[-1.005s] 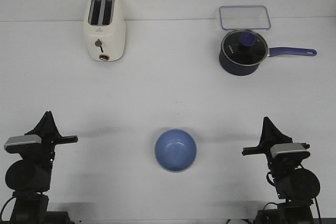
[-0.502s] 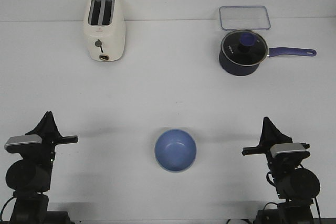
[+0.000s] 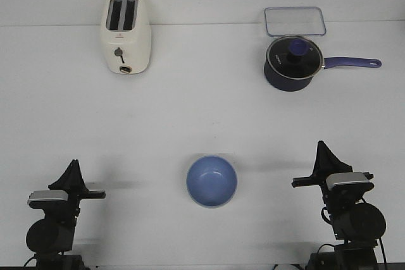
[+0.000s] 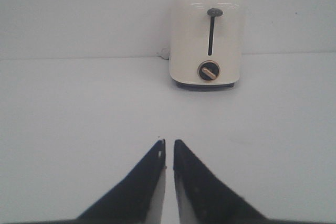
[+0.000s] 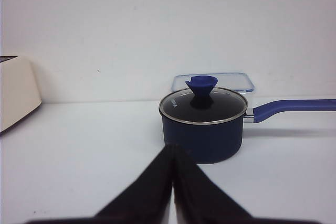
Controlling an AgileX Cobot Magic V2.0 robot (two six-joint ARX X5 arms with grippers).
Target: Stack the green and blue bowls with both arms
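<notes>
**One blue bowl sitting upright between one moving arm and one still arm**

One blue bowl [image 3: 211,181] is sitting upright near the front edge of the table [image 3: 190,112], its mouth facing straight up. Being round, it is showing no long axis and no pointing direction. A thin pale rim is showing around its outside, but I cannot tell whether that belongs to a second bowl beneath it.

The left gripper [image 3: 71,172] is moving in the air well to the left of the bowl, and the right gripper [image 3: 322,152] is holding still well to the right — neither is touching it. In the left wrist view the left gripper [image 4: 169,144] is showing its tips almost together with only a thin slit between them, holding nothing. In the right wrist view the right gripper [image 5: 172,148] is pressed closed on nothing.

The table is plain white and matte, running back to a white wall. A cream toaster [image 3: 126,33] is standing far back on the left. A dark navy saucepan [image 3: 292,62] with a glass lid is standing far back on the right, its handle pointing right, with a clear container [image 3: 295,21] just behind it.
</notes>
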